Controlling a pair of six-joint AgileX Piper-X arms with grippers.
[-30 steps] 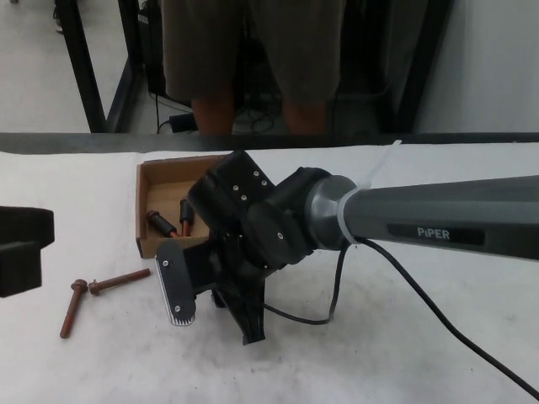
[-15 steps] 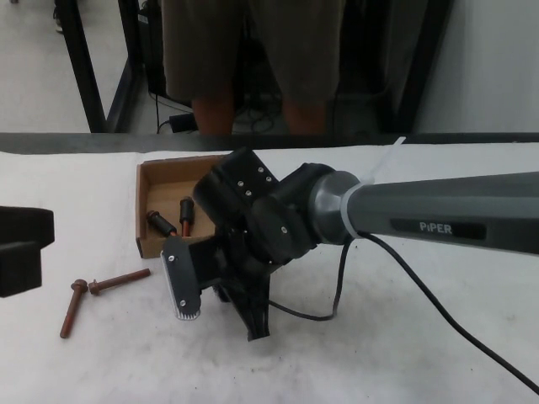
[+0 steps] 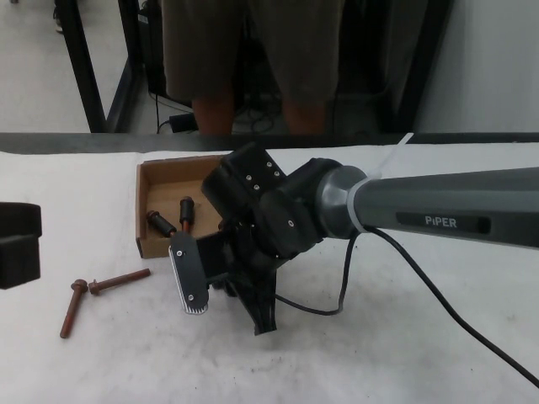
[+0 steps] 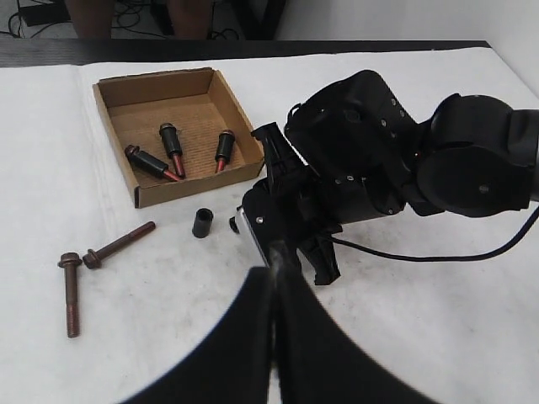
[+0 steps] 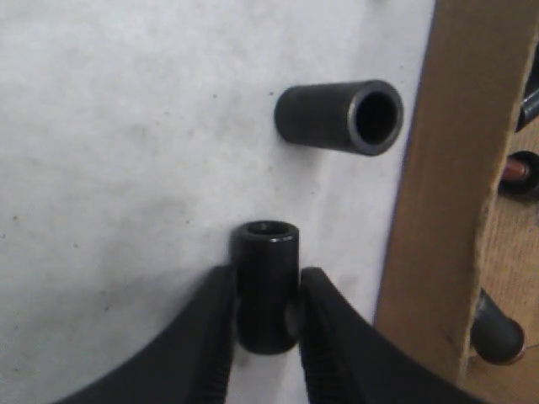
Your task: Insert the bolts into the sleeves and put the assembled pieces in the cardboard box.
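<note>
Drifted slightly rightward beside the brown cardboard box (image 3: 140, 210), the downward-angled right claw (image 5: 267, 284) pinches a black tubular sleeve (image 5: 267, 251); the left claw (image 4: 274, 282) is closed.

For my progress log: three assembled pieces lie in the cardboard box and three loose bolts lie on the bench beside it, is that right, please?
Not quite: the left wrist view shows two loose bolts on the bench, not three. The rest holds.

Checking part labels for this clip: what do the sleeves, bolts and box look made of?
Sleeves: likely metal with a dull black coating; smooth, thick tube walls. Bolts: probably steel, matte reddish-brown, either rusted or coated. Box: plain brown cardboard, with a faintly ribbed floor and raw cut edges.
</note>
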